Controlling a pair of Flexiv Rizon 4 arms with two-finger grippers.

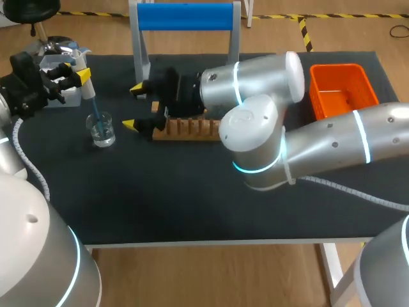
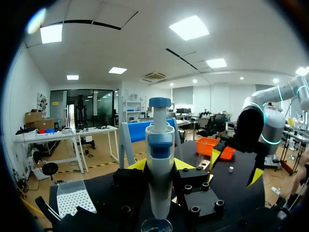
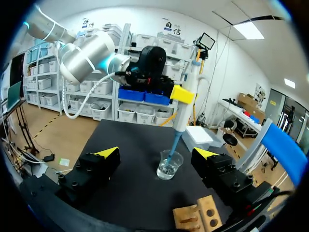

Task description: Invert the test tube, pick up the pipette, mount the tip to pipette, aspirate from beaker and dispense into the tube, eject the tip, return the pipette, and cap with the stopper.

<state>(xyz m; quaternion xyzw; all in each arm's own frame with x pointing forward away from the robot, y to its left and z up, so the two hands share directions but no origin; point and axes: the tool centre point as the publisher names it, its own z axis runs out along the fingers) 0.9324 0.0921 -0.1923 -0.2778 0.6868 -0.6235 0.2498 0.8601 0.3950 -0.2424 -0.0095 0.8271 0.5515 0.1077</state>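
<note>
Pipette (image 3: 182,108) is held upright over the beaker (image 1: 102,131), its blue tip lowered inside the glass, and is clamped between the fingers of the left gripper (image 2: 160,165). Right gripper (image 1: 133,107) is moving by the rack, a short way from the beaker, fingers wide apart, nothing held. Rack (image 1: 188,128) is seen past that gripper from the beaker.

In the head view the right arm (image 1: 255,89) covers one end of the wooden rack (image 1: 188,128), so what its holes hold cannot be told, and hides the near edge of the orange bin (image 1: 342,89). From the left wrist only the rim of the beaker (image 2: 156,224) shows under the pipette (image 2: 159,169), whose lower end is cut off at the picture's edge; the right wrist view cuts the rack short too
</note>
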